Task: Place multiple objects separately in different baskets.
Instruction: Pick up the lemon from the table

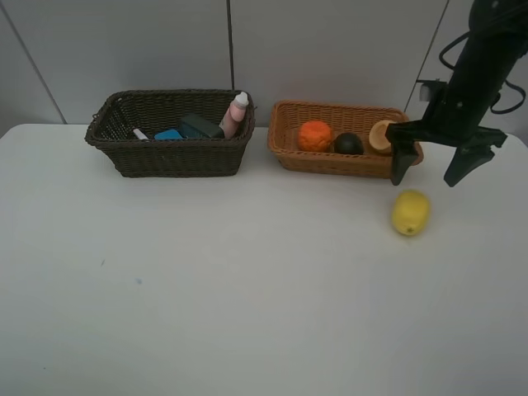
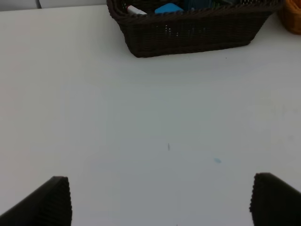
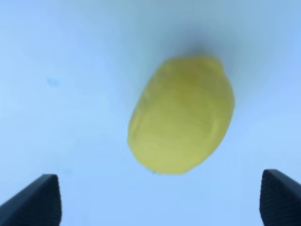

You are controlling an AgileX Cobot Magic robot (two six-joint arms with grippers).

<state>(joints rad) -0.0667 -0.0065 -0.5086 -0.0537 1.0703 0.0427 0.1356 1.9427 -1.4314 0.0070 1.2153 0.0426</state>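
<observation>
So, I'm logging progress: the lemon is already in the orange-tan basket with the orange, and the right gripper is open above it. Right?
Not quite. The lemon lies on the table, outside the orange-tan basket that holds the orange; the exterior high view shows it. The right gripper is open above it.

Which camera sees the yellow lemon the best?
The right wrist view: the lemon fills the picture, close up, though blurry. The exterior high view shows it small on the table. The left wrist view misses it.
</observation>
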